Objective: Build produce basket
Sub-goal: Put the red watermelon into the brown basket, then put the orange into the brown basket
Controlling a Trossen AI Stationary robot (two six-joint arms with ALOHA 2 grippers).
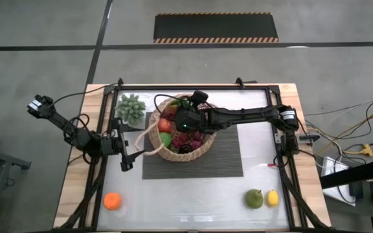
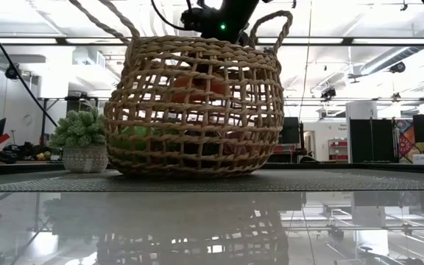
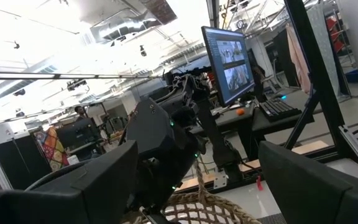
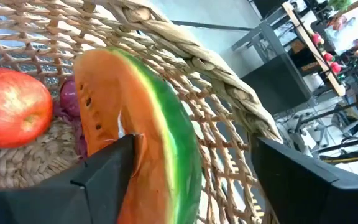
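The right tool (image 1: 185,121) hangs inside the basket (image 1: 206,146) at the counter's (image 1: 193,200) centre, fingers spread around the watermelon slice (image 4: 143,134) beside a red apple (image 4: 12,107). The left tool (image 1: 125,163), open, waits at the basket's 8 o'clock.

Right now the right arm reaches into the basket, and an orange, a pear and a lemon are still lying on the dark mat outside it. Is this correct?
Not quite. The orange, pear and lemon lie on the bare table near its front edge, not on the dark mat. The high view shows it. The right arm does reach into the basket.
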